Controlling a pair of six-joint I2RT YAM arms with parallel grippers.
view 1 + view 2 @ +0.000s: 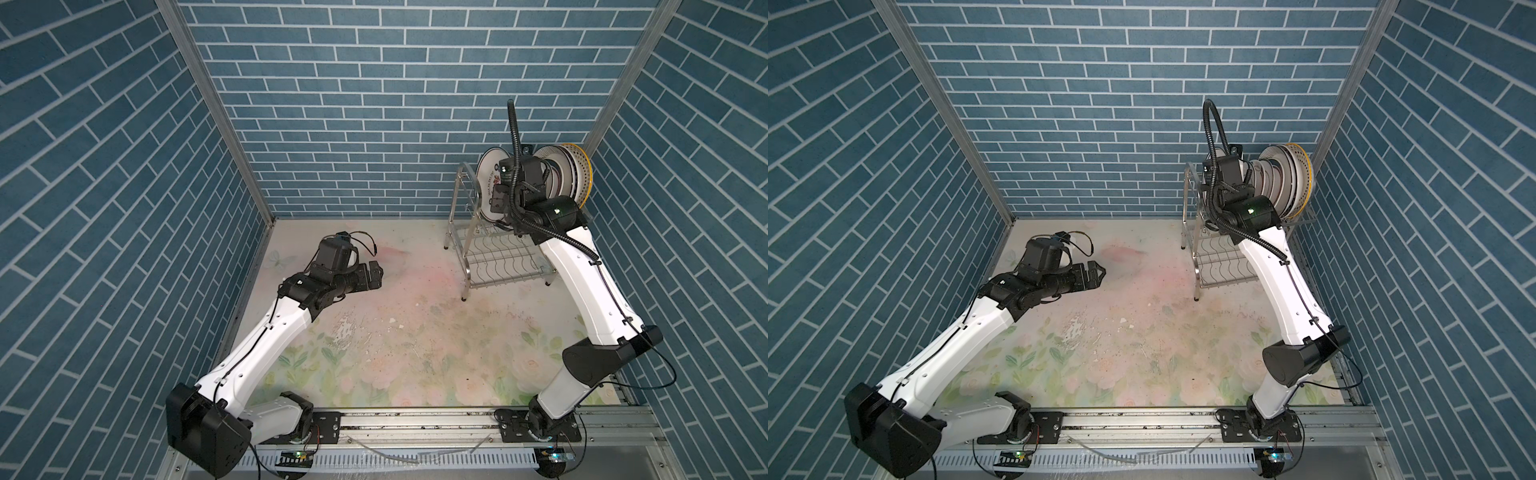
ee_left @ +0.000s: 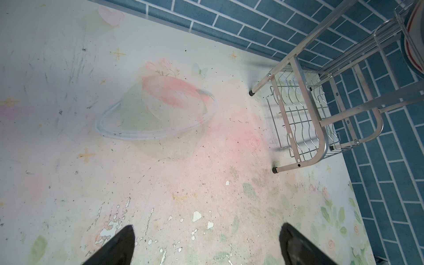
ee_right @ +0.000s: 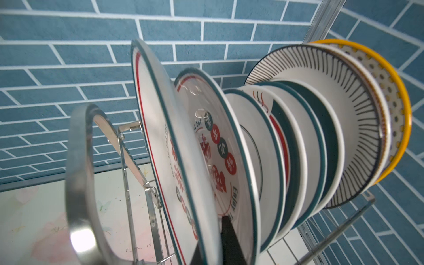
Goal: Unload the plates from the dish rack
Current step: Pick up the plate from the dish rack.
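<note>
The dish rack (image 1: 466,249) stands at the back right on thin legs, its lower tier (image 1: 1223,266) bare. Several plates (image 3: 321,128) stand on edge in its upper tier, seen in both top views (image 1: 1287,183). The outermost plate (image 3: 160,128), teal-rimmed with red and black characters, leans away from the others. My right gripper (image 3: 212,250) is shut on its rim, one black finger (image 3: 229,241) between it and the second plate. My left gripper (image 1: 376,274) hangs open over the mat (image 2: 206,228), far left of the rack (image 2: 298,119), holding nothing.
A worn floral mat (image 1: 415,340) covers the table. Blue brick walls (image 1: 374,124) close in the back and both sides, the right wall just behind the rack. The arms' metal rail (image 1: 415,419) runs along the front edge. The rack's arched handle (image 3: 78,183) stands beside the held plate.
</note>
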